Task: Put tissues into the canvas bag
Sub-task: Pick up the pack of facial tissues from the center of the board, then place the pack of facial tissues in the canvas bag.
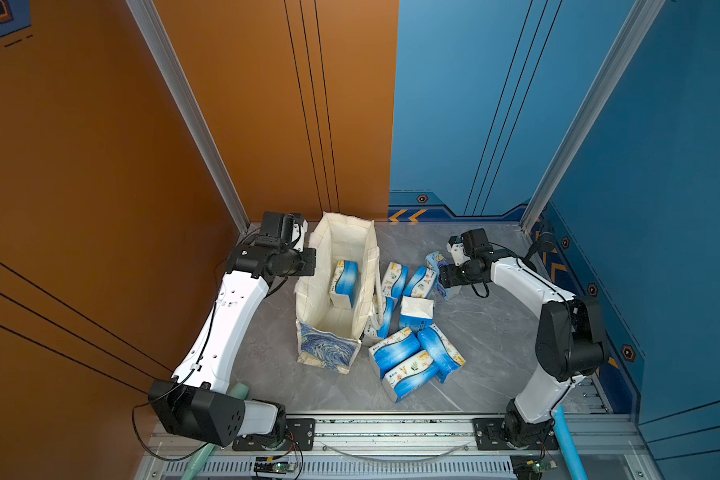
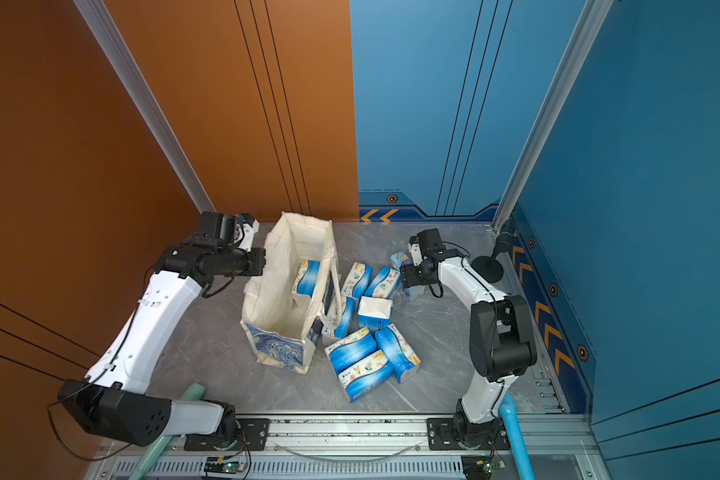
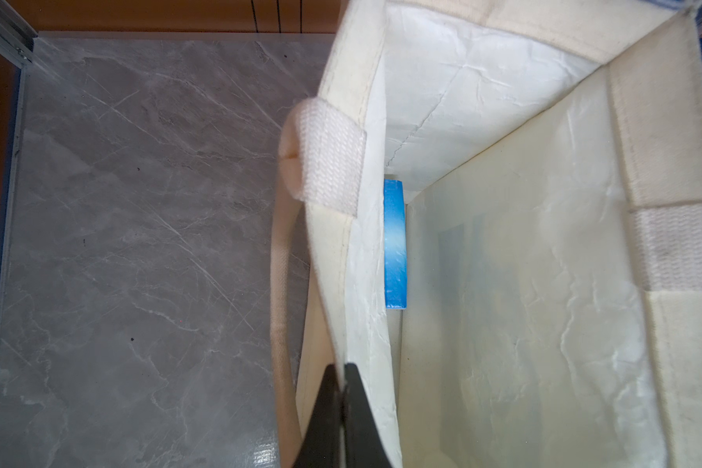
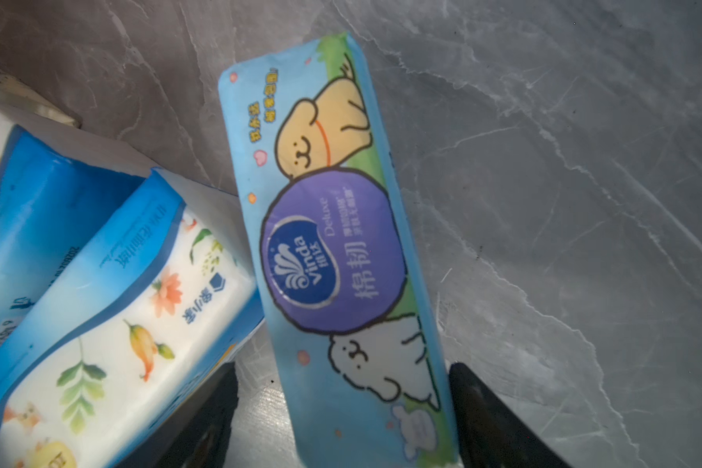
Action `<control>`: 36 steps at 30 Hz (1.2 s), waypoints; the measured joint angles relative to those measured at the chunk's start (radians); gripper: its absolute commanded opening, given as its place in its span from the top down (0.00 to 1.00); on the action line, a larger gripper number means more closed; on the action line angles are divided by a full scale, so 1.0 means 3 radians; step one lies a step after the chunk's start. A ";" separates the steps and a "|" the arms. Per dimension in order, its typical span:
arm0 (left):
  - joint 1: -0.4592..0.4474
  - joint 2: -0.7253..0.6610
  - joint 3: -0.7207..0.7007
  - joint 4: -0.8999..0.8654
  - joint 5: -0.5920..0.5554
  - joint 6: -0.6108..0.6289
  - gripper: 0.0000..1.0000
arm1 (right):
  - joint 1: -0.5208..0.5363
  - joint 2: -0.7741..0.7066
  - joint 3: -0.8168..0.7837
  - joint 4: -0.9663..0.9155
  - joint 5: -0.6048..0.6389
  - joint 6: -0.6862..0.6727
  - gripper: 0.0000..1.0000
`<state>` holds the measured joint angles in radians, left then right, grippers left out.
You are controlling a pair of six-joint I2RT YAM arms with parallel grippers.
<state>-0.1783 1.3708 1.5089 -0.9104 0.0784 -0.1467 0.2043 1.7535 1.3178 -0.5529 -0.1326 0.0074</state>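
The canvas bag (image 1: 329,349) was coarse, matt cream cloth. Its lining (image 3: 483,101) was a crinkled, papery sheet with a faint sheen, and its handle (image 3: 333,158) was ribbed woven webbing. The tissues (image 1: 395,351) wore glossy plastic film. The paler pack (image 4: 341,251) wore the same film, smooth and lightly creased. The table (image 1: 487,332) looked like smooth grey marble with a soft gloss. The near rail (image 1: 391,428) was bare metal.

In the left wrist view the cream canvas bag (image 3: 503,283) runs off three edges. Its lining wall hides all but a narrow strip of the blue-and-white plastic-wrapped tissue pack (image 3: 395,243). In the right wrist view the bottom edge cuts off the paler blue cartoon-printed tissue pack (image 4: 341,263) and the right gripper (image 4: 343,366). In both top views the right arm's black wrist (image 1: 462,270) (image 2: 418,272) covers that pack's middle.
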 measured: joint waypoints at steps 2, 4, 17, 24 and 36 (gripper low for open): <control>0.0005 0.0000 0.0000 0.0000 0.0005 0.0000 1.00 | 0.0004 0.0017 0.0036 -0.0019 0.0032 0.0001 0.17; 0.0005 0.0000 0.0000 0.0000 0.0005 0.0000 1.00 | 0.0020 0.0067 0.0090 -0.0023 0.0090 0.0001 0.18; 0.0005 0.0000 0.0000 0.0000 0.0013 0.0000 1.00 | 0.0130 0.0267 0.0128 -0.0017 0.0319 0.0057 0.51; 0.0005 0.0000 0.0000 0.0000 0.0014 0.0000 1.00 | 0.0135 0.0042 0.0010 -0.0046 0.0416 0.0144 0.61; 0.0005 -0.0032 0.0000 0.0001 0.0013 0.0000 1.00 | 0.0875 -0.1512 0.0132 -0.0136 0.0768 0.0254 0.60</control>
<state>-0.1768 1.3613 1.5089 -0.9100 0.0822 -0.1467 0.4667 1.2999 1.3575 -0.5938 0.0978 0.0837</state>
